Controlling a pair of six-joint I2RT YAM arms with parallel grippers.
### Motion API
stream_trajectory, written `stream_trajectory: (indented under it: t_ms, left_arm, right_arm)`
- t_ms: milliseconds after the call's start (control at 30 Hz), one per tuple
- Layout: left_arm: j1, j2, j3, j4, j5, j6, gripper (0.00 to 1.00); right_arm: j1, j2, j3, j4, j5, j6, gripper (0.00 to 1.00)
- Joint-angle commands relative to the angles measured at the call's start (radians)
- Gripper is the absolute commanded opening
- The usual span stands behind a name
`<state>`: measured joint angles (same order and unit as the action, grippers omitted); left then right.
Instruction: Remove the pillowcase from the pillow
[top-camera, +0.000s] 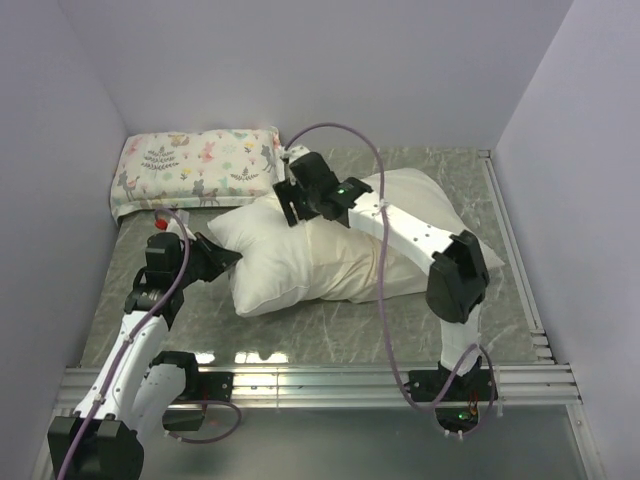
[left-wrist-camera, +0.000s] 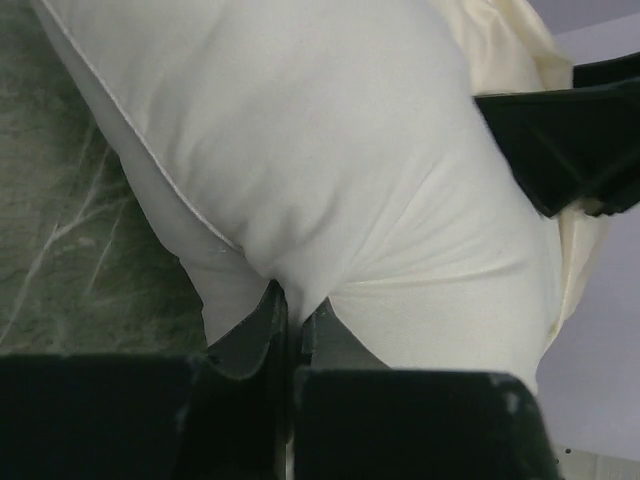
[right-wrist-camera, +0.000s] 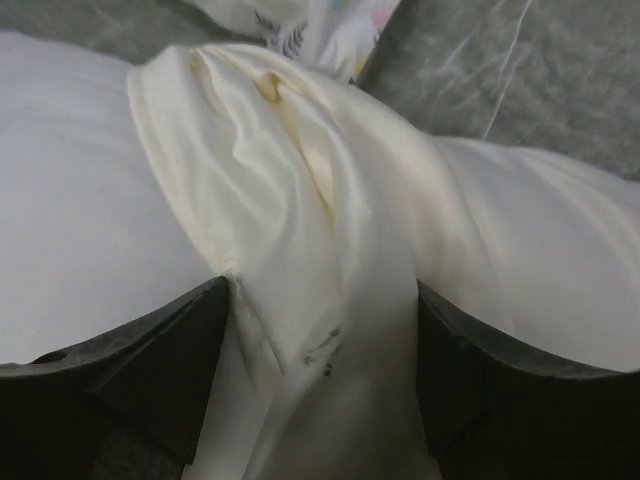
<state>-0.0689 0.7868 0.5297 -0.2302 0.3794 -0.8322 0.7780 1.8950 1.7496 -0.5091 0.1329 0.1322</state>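
Note:
The white pillow (top-camera: 262, 250) lies mid-table with its left end bare. The cream pillowcase (top-camera: 345, 265) covers its right part, with its open edge bunched near the middle. My left gripper (top-camera: 226, 258) is shut on the middle of the pillow's left end; the left wrist view shows the fingertips (left-wrist-camera: 272, 308) pinching white pillow fabric (left-wrist-camera: 300, 150), with cream pillowcase (left-wrist-camera: 510, 45) beyond. My right gripper (top-camera: 290, 207) is open over the bunched edge. In the right wrist view its gripper (right-wrist-camera: 320, 330) straddles a ridge of pillowcase (right-wrist-camera: 300, 170), with bare pillow (right-wrist-camera: 70, 200) at left.
A smaller floral-and-animal printed pillow (top-camera: 195, 165) lies at the back left, close to the right gripper; it shows in the right wrist view (right-wrist-camera: 320, 25). Walls close the back and both sides. Metal rails (top-camera: 400, 378) run along the front edge of the marbled table (top-camera: 300, 325).

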Motion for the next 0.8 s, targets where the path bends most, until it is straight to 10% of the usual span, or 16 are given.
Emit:
stream_trajectory:
  t_ms: [0, 33, 133, 267, 500, 767]
  left_arm:
    - [-0.009, -0.020, -0.007, 0.032, 0.012, 0.001, 0.00]
    - [-0.008, -0.020, -0.007, 0.032, 0.015, 0.001, 0.00]
    - [-0.009, -0.043, 0.003, 0.009, 0.012, 0.002, 0.00]
    - [-0.009, -0.090, 0.007, -0.046, 0.009, 0.005, 0.00]
    - [-0.009, -0.193, -0.030, -0.096, -0.013, -0.021, 0.00]
    - [-0.009, -0.173, 0.009, -0.098, -0.019, -0.015, 0.00]
  right_arm:
    - [-0.012, 0.005, 0.050, -0.111, 0.055, -0.034, 0.63]
    - [-0.013, 0.006, 0.059, -0.121, 0.075, -0.034, 0.63]
    - [-0.063, 0.056, 0.117, -0.180, 0.179, 0.004, 0.21]
    - [-0.242, 0.061, 0.099, -0.189, 0.278, 0.093, 0.06]
    - [-0.503, 0.029, -0.065, -0.077, 0.251, 0.190, 0.02]
    - [-0.456, -0.083, -0.217, 0.027, 0.143, 0.187, 0.04]
